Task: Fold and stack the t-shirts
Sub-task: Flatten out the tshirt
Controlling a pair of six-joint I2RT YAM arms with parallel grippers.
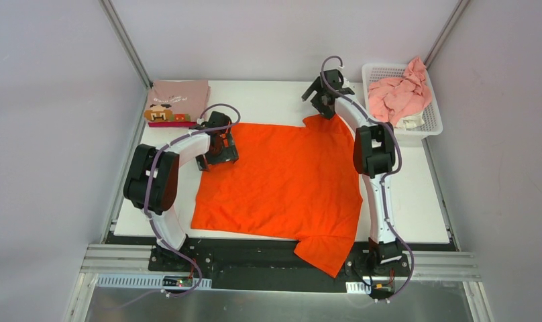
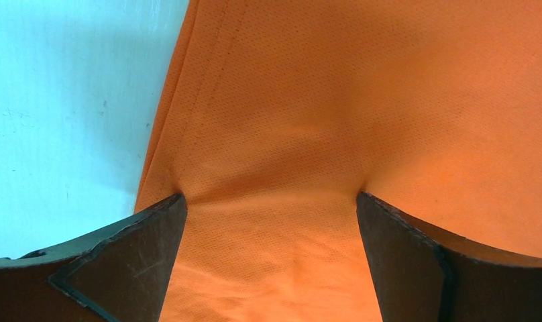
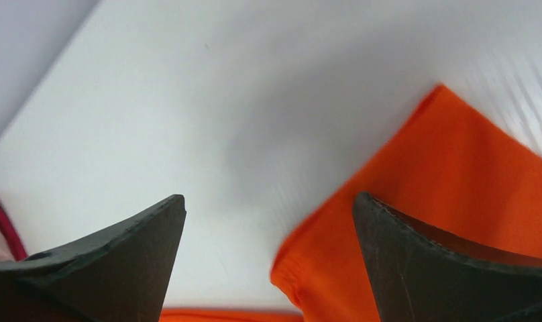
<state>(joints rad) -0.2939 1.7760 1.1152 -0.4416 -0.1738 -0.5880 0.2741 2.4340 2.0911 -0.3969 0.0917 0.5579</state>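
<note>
The bright orange t-shirt lies spread flat on the white table, one sleeve hanging over the near edge and one at the far right. My left gripper is open, its fingertips pressed down on the shirt's far-left corner; in the left wrist view orange cloth fills the gap between the jaws. My right gripper is open and empty just above the far sleeve; the right wrist view shows that sleeve below it. A folded dusty-pink t-shirt with a pixel face lies at the far left.
A white lattice basket at the far right holds crumpled light pink t-shirts. Bare white table runs along the far side. Grey walls enclose the table on three sides.
</note>
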